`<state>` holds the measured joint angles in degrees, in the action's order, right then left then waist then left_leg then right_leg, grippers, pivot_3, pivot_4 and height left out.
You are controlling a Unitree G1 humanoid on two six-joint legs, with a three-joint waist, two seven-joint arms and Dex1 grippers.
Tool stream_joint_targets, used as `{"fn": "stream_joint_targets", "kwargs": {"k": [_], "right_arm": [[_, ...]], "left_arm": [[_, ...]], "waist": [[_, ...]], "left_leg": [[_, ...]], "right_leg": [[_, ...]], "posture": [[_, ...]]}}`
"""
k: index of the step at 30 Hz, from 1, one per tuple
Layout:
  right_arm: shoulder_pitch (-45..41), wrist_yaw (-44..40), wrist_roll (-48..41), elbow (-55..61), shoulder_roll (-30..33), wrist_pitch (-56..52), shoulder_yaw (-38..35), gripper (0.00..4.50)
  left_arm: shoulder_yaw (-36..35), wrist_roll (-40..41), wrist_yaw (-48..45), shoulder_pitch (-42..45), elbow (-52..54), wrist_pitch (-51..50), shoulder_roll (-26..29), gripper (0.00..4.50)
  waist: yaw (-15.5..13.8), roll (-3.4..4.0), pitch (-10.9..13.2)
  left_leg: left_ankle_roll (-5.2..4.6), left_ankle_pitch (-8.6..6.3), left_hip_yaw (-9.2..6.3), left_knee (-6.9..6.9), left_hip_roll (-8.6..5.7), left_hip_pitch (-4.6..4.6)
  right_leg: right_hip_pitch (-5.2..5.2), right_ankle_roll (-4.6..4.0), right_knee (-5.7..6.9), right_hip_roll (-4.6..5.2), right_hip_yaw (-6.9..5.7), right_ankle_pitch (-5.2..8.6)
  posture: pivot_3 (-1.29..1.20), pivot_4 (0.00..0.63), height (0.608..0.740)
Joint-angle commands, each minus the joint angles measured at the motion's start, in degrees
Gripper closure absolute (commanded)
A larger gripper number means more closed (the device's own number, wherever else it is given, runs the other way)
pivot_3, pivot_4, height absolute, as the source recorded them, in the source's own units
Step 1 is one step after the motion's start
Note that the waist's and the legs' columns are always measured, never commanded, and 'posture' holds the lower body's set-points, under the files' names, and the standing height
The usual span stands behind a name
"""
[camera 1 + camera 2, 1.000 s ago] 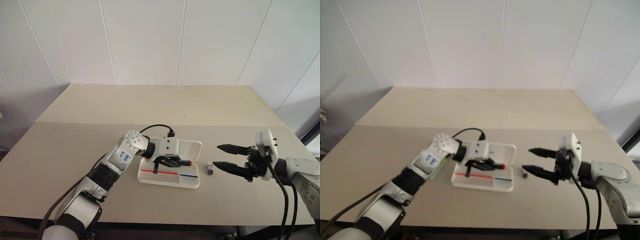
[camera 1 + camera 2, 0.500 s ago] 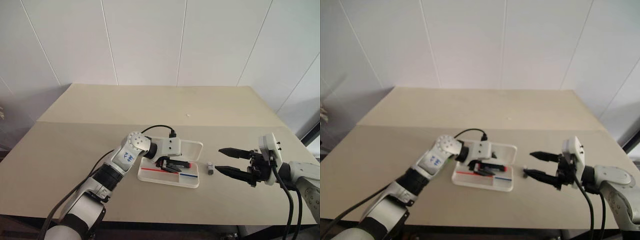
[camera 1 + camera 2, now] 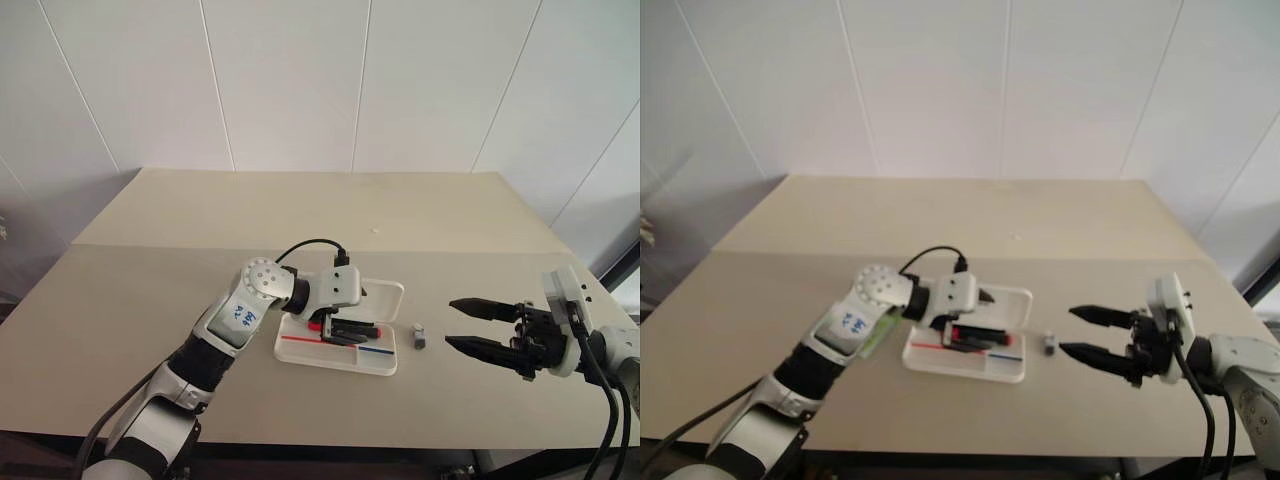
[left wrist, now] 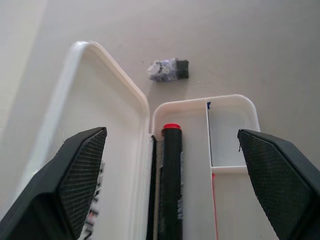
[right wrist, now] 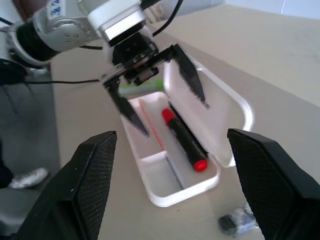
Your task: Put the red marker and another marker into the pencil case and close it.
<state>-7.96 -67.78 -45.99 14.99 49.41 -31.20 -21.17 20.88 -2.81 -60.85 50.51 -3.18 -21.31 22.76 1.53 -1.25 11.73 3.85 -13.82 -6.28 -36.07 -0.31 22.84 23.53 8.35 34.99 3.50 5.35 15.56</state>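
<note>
The slim black-barrelled red marker with its bright red cap point(image 5: 182, 140) lies lengthwise in the long compartment of the flat white hard-plastic pencil case point(image 3: 385, 362), directly below the left gripper point(image 3: 342, 331), whose fingers stand wide apart and hold nothing. The chunky light-green highlighter point(image 5: 141, 87) lies just beside the case on the left arm's side, so the left gripper is judged the nearer; the right gripper point(image 3: 478, 327), also spread wide and empty, hovers well apart past a small grey-black block point(image 3: 420, 337). Count: one red marker, one highlighter, one case, one block.

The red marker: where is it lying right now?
The red marker lies inside the open pencil case, along the hinge side beside the raised lid, directly under the open left gripper; one of its red ends points toward the small grey block.
</note>
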Motion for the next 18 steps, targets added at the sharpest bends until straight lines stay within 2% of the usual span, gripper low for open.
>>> {"fn": "stream_joint_targets", "kwargs": {"k": [1, 6, 12, 16, 18], "right_arm": [[1.4, -2.65, -1.45, 0.39, 1.67, 0.73, -3.41, 0.0], [3.51, -6.32, 1.03, -1.68, 1.66, 5.56, -4.74, 0.0], [3.89, -6.73, 4.15, -4.18, 0.0, 12.62, -4.21, 0.0], [4.97, -7.11, 4.25, -5.43, -0.8, 14.66, -4.78, 0.0], [5.76, -7.43, 3.81, -5.41, -0.74, 15.03, -5.06, 0.0]], "left_arm": [[-3.62, 1.72, 1.85, 0.54, 4.37, -3.06, 0.94, 0.03], [-10.01, 5.39, 6.13, 1.51, 7.62, -10.69, 0.59, 0.03], [-18.59, 10.28, 13.72, 1.51, 11.32, -21.8, 0.36, 0.03], [-30.61, 12.13, 24.5, 0.66, 9.1, -30.38, 0.38, 0.03], [-33.3, 12.58, 27.42, -1.05, 9.53, -33.37, 0.98, 0.03]], "waist": [[0.01, 0.0, 0.0], [0.02, 0.0, 0.0], [0.14, 0.0, 0.0], [0.22, 0.0, 0.0], [0.22, 0.0, 0.0]], "left_leg": [[0.0, 0.0, 0.0, 0.0, 0.0, -0.01], [0.0, 0.0, 0.0, 0.01, 0.0, -0.08], [0.0, 0.0, 0.01, 0.04, 0.01, -0.17], [0.01, 0.0, 0.01, 0.03, 0.01, -0.27], [0.01, 0.0, 0.02, 0.06, 0.01, -0.34]], "right_leg": [[-0.02, 0.0, 0.0, 0.0, 0.0, 0.0], [-0.08, 0.01, -0.01, -0.01, 0.0, 0.01], [-0.1, 0.03, 0.03, -0.01, 0.01, 0.02], [-0.18, 0.03, 0.05, -0.01, 0.02, 0.02], [-0.2, 0.03, 0.08, -0.01, 0.04, 0.03]], "posture": [[0.0, 0.15, 0.74], [0.0, 0.15, 0.74], [0.0, 0.15, 0.74], [0.0, 0.15, 0.74], [0.0, 0.15, 0.74]]}}
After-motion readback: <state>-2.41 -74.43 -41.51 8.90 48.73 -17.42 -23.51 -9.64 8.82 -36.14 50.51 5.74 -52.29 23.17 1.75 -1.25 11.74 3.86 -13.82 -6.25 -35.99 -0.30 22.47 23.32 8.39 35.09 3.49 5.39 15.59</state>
